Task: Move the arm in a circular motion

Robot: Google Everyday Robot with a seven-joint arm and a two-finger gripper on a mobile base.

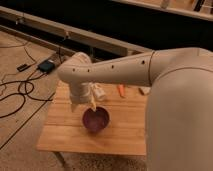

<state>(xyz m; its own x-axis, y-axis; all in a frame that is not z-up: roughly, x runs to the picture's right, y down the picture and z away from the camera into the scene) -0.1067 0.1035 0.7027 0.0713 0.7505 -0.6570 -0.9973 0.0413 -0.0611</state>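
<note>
The arm [117, 67] is reaching left across the bench [60, 131], its end effector [91, 104] hanging just above the purple bowl [97, 121] (partly open), and nothing here is showing how much of the circle is done.

Warm, dim light falls from above on my arm [125, 67] and the wooden table [65, 132]; the background is nearly black. My gripper [84, 106] hangs above the purple bowl [97, 122], its underside shaded.
</note>
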